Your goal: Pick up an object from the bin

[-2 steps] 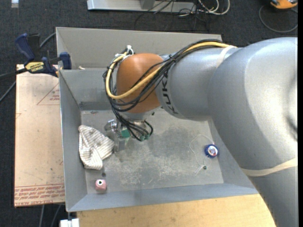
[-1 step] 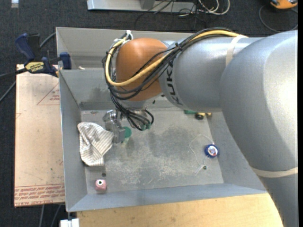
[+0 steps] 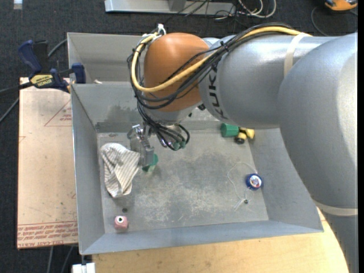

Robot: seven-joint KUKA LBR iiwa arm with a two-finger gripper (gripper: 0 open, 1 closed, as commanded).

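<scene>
In the left half of the grey metal bin point(image 3: 88, 175), a small green piece point(image 3: 151, 164) lies on the floor directly at the tip of the robot's hand point(image 3: 147, 155), which reaches down beside it. Whether the hand is open or closed, and whether it has hold of the green piece, cannot be told from this angle. Just to the left of the hand, a crumpled white-and-grey cloth point(image 3: 118, 169) sits bunched on the bin floor, its right edge close to the green piece. Near the front left corner lies a small pink spool point(image 3: 120, 222), well apart from the hand. Toward the back right, a green block point(image 3: 230, 131) and a yellow piece point(image 3: 247, 134) rest side by side, and nearer the front right a round blue disc point(image 3: 253, 181) lies with a thin string point(image 3: 236, 183) trailing beside it. Above the hand, an orange cover point(image 3: 170, 61) wrapped in black and yellow cables point(image 3: 149, 87) caps the wrist of the grey arm point(image 3: 273, 78), which reaches in from the right.
</scene>
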